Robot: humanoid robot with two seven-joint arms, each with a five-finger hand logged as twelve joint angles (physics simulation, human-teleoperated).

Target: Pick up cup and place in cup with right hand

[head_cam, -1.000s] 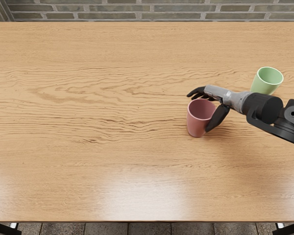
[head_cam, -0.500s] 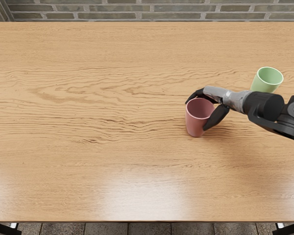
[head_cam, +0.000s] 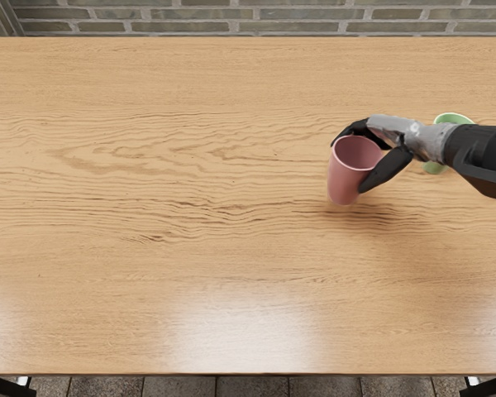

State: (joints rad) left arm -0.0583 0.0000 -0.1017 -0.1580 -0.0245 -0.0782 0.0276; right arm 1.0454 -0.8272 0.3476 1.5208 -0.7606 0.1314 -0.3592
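Observation:
My right hand (head_cam: 372, 152) reaches in from the right edge and is closed around the pink cup (head_cam: 345, 179), with the thumb on its near right side and the fingers curling behind its rim. The pink cup is roughly upright, its mouth up, and a shadow on the wood below suggests it is off the table. Behind my wrist, to the right, stands the green cup (head_cam: 454, 118); the hand and forearm hide most of it, leaving its rim and a bit of its lower side in view.
The wooden table (head_cam: 190, 207) spans the view, with a brick wall (head_cam: 248, 16) beyond its far edge. My right forearm (head_cam: 488, 157) passes over the table's right part, in front of the green cup.
The fingers curled around the pink cup, and hand and cup then moved up in the picture and slightly right. The arm now covers much of the green cup.

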